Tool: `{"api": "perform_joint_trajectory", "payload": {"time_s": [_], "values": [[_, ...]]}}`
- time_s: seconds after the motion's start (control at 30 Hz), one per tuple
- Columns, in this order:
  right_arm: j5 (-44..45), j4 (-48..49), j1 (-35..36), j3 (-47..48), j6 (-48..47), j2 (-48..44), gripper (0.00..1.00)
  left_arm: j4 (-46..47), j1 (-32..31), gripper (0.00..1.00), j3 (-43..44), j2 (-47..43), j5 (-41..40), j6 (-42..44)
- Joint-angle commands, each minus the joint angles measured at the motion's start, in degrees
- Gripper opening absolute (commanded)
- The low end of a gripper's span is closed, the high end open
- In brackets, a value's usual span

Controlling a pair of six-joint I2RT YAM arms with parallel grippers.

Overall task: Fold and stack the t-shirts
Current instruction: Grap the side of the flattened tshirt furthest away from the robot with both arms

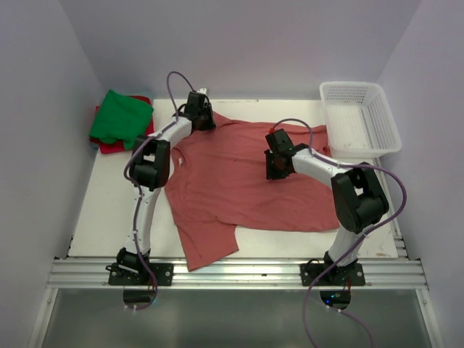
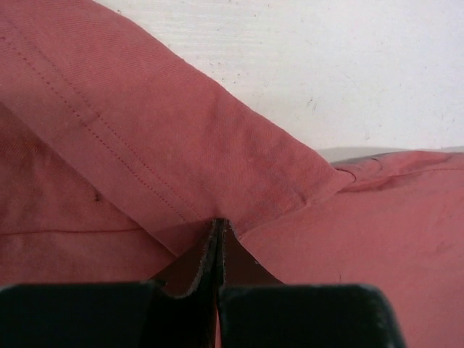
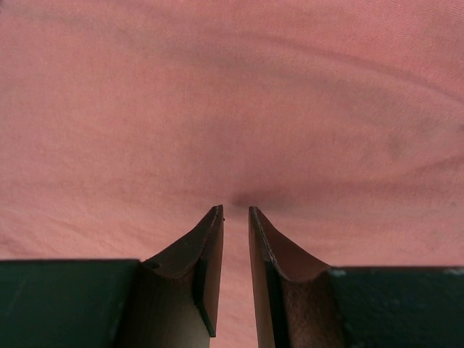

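The large brick-red t-shirt [image 1: 246,185] lies spread flat across the middle of the table. My left gripper [image 1: 201,116] is at its far left sleeve. In the left wrist view the gripper [image 2: 219,222] is shut, its tips pinching a folded edge of the brick-red t-shirt [image 2: 145,138] beside the stitched hem. My right gripper [image 1: 276,165] is down on the shirt's chest. Its jaws [image 3: 236,209] stand a narrow gap apart, tips against the cloth [image 3: 232,101] where a small dimple shows. The green t-shirt [image 1: 120,114] lies folded on the red-pink one [image 1: 109,147] at the far left.
A white mesh basket [image 1: 360,116] stands at the far right corner. White walls close in the table on the left, back and right. An aluminium rail [image 1: 239,274] with both arm bases runs along the near edge.
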Motion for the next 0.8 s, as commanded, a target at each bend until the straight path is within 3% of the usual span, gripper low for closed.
{"api": "perform_joint_trajectory", "payload": {"time_s": [0.0, 0.03, 0.07, 0.1, 0.2, 0.3, 0.5, 0.77], "values": [[1.03, 0.96, -0.05, 0.87, 0.34, 0.95, 0.24, 4.63, 0.25, 0.0, -5.92, -8.67, -1.79, 0.93], [0.94, 0.95, -0.05, 0.87, 0.17, 1.12, 0.24, 6.65, 0.43, 0.01, -7.68, -10.44, -2.5, 0.32], [1.03, 1.04, -0.05, 0.87, 0.25, 1.21, 0.25, 9.63, 0.78, 0.12, -10.31, -11.94, -3.55, -0.47], [0.94, 0.96, -0.05, 0.78, 0.25, 1.21, 0.25, 10.71, 1.91, 0.29, -11.03, -13.52, -3.73, -1.96], [0.68, 1.13, -0.04, 0.87, 0.16, 1.21, 0.25, 7.57, 4.99, 0.49, -6.31, -10.83, -4.61, -3.98], [0.59, 0.96, -0.05, 1.22, 0.07, 1.3, 0.25, 4.22, 8.24, 0.51, -0.24, -6.26, -1.82, -6.09], [0.93, -0.01, -0.05, 2.18, -0.19, 1.56, 0.25, 8.25, 12.73, 0.53, 0.83, -2.21, 2.68, -10.05], [1.46, -1.15, -0.04, 2.62, -0.28, 1.21, 0.25, 11.24, 14.14, 0.53, 4.26, 2.46, 8.38, -13.57]]}}
